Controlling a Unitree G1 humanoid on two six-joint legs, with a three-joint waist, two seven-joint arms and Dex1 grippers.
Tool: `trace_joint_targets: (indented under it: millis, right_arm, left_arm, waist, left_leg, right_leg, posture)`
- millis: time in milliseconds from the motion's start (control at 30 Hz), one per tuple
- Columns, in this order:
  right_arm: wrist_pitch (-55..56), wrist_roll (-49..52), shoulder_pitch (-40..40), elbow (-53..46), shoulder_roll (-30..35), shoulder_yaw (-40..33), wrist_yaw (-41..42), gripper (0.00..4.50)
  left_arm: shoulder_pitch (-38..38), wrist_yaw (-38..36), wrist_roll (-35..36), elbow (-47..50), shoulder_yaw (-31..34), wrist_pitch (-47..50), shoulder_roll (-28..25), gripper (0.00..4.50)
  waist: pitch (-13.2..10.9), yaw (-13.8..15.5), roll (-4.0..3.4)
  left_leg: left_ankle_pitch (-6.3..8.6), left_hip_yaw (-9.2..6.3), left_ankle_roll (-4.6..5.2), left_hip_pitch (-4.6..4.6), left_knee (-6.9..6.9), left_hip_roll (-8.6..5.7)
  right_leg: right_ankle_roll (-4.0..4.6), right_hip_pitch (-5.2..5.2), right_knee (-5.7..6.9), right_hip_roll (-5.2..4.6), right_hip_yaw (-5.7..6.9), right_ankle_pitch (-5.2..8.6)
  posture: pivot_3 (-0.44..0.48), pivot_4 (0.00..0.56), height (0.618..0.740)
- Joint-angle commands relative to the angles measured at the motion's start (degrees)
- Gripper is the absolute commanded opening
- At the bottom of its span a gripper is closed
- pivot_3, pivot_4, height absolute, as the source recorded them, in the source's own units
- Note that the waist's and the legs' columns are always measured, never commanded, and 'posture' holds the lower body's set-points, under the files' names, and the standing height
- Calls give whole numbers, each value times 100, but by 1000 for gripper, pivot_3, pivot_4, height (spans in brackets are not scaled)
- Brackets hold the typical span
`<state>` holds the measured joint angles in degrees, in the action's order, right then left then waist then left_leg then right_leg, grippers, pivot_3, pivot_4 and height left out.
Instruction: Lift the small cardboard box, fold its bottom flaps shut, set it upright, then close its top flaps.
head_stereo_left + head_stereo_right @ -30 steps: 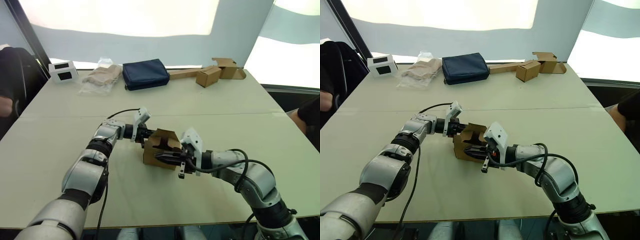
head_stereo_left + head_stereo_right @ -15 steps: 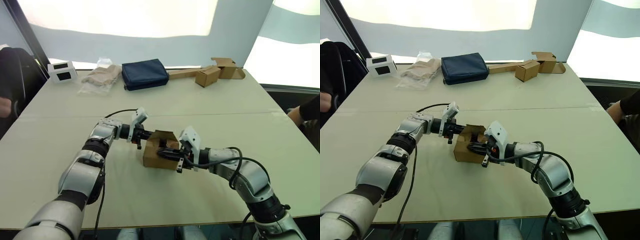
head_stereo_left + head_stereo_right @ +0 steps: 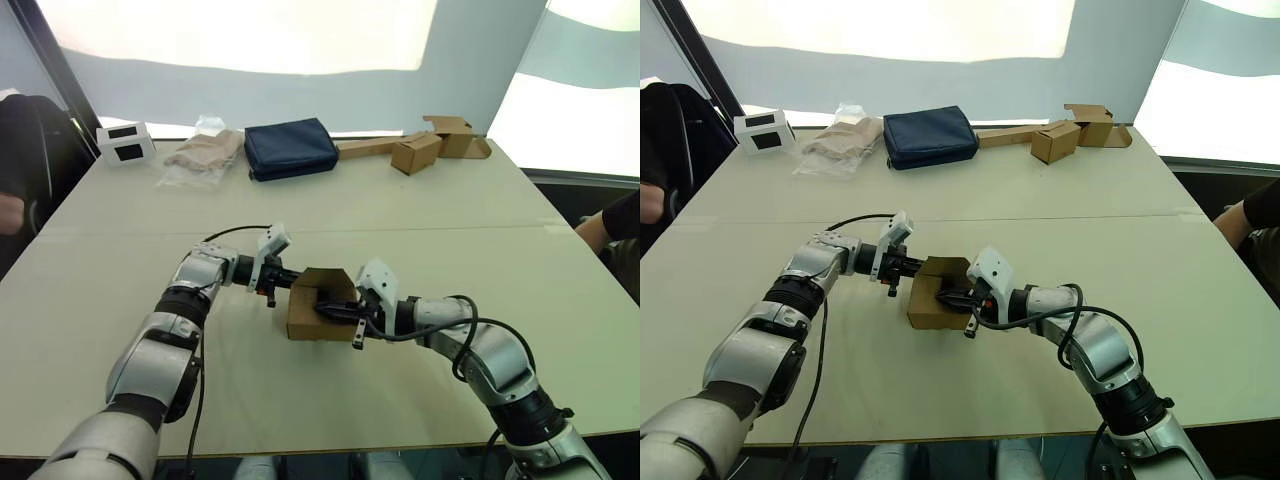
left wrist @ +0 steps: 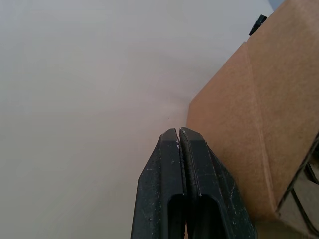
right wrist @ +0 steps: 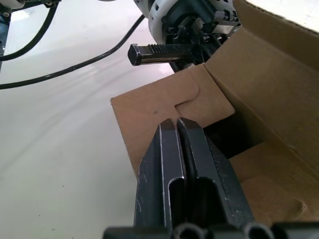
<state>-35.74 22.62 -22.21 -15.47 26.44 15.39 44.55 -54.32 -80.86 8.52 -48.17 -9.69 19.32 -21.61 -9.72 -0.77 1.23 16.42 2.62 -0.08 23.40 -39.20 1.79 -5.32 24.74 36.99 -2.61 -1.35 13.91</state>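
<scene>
Right gripper (image 5: 177, 121) (closed) over box (image 3: 315, 318) edge

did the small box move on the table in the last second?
Yes. The small cardboard box has tipped from tilted to flatter and lower on the table; against the table seam it has barely slid. Both shut grippers, left and right, touch it.

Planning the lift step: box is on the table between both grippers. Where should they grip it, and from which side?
Likely best to squeeze the box by its two plain side walls, left gripper from its left, right gripper from its right. The box sits on the table with flaps open at the top; those bend, the walls look firmer. Both grippers are shut now.
</scene>
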Motion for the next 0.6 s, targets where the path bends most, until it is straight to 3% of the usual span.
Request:
trace_joint_targets:
  millis: [33,300,600]
  right_arm:
    - [-43,-56,66,11,30,-2,25,0]
    - [-20,-134,127,-69,89,20,47,0]
    - [6,-189,135,-81,114,1,84,0]
  left_arm:
    - [-26,-19,302,833,290,316,-209,45]
    - [619,-149,1097,3118,581,1608,-963,45]
    - [1665,217,1861,4761,591,2683,-1261,45]
  waist:
    - [0,0,0]
    - [1,-17,-2]
    - [2,4,-3]
  left_leg:
    - [0,0,0,0,0,0]
    - [0,-6,0,-2,1,4]
    - [0,-6,-1,-9,0,4]
  right_leg:
    - [0,0,0,0,0,0]
    - [0,-1,2,0,-2,0]
    - [2,-7,4,-2,-3,1]
  posture:
    - [0,150,740]
    - [0,150,740]
    - [0,150,740]
